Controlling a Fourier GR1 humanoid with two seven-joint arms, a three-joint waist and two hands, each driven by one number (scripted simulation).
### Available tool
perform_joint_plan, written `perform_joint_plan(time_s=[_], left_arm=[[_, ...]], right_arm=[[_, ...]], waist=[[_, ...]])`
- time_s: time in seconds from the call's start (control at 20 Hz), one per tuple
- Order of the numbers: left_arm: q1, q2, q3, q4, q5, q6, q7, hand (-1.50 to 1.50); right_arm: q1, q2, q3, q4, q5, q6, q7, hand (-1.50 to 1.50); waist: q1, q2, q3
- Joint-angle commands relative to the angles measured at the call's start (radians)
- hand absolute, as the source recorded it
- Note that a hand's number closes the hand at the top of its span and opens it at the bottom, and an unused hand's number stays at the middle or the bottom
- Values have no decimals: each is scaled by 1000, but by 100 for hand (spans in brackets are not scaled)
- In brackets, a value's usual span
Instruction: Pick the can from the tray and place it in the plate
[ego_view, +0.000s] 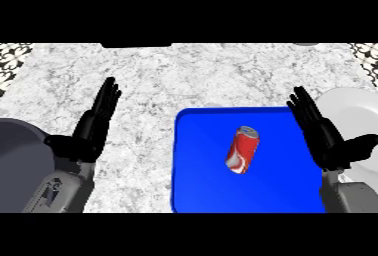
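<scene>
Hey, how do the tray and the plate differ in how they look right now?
The tray is bright blue and rectangular; the plate is white and round. The tray holds the red can, standing upright, while no can shows on the plate. The tray sits mid-counter in nearly full view; the plate lies at the right edge, partly hidden by the right hand. Both rest flat on the marble counter.

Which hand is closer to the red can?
The right hand. It stands open at the tray's right edge, beside the can. The left hand is off the tray, far to the can's left.
</scene>
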Motion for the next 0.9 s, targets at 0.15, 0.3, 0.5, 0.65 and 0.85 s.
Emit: perform_joint_plan(time_s=[0.15, 0.3, 0.5, 0.65, 0.85], left_arm=[[-32, 73, -28, -65, -69, -54, -16, 0], [13, 106, -68, -145, -24, -91, -14, 0], [32, 147, -126, -233, -13, -113, 8, 0], [28, 190, -121, -272, -9, -134, 39, 0], [32, 201, -135, -315, -2, -142, 73, 0]], right_arm=[[127, 133, -24, 295, -272, 36, 379, -150], [132, 16, 96, 330, -173, 124, 497, -150], [76, -80, 138, 304, -176, 226, 611, -150], [-1, -160, 195, 294, -134, 312, 689, -150], [-97, -195, 207, 327, -194, 391, 840, -150]], waist=[[57, 47, -5], [134, 64, -9], [166, 50, -13], [183, 49, -15], [184, 51, -16]])
